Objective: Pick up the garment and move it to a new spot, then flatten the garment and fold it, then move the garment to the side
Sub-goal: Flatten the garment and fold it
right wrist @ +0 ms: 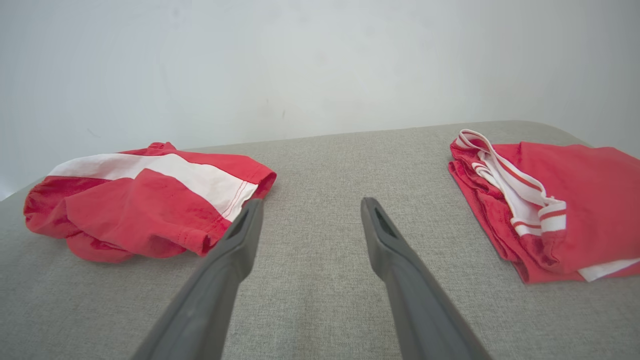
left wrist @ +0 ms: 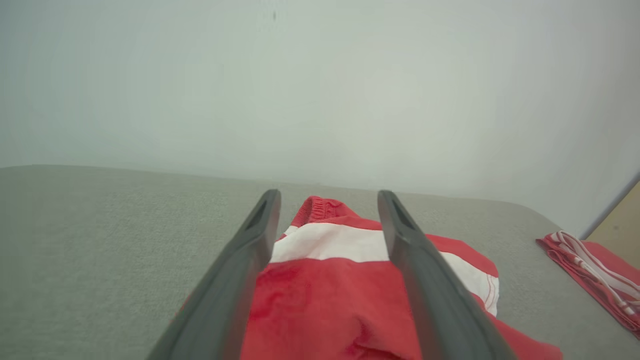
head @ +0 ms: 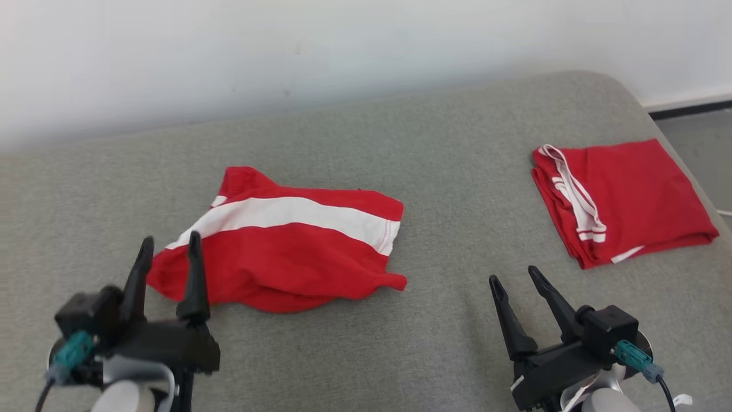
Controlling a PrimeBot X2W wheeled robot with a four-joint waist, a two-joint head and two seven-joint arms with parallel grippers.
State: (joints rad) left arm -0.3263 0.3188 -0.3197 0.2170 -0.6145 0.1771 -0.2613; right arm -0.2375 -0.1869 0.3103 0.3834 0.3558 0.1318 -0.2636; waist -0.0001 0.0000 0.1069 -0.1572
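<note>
— Where were the grippers just then?

— Nearest the camera. The left gripper point(head: 171, 239) hovered at the near left edge of the garment point(head: 286, 252), its fingers point(head: 194, 274) spread wide with nothing between them. The right gripper point(head: 513, 276) stood over bare surface point(head: 434, 171), equally wide apart and empty.

— And the garment itself?

— It looked like red shorts with a white band. It lay bunched up left of the middle of the grey padded surface, its near edge puffed and wrinkled, with one corner poking out to the right.

— So flattening was due?

— That was my reading. I would have had each gripper pinch an outer corner, low and shallow so only one layer got caught. Then they could draw apart evenly until the folds came out.

— Was anything in the way?

— Nothing close. A folded red garment point(head: 629, 194) lay well apart at the far right, near the surface's edge, and a wide pull rightward could have nudged it. Behind everything stood a plain white wall point(head: 343, 46).
</note>
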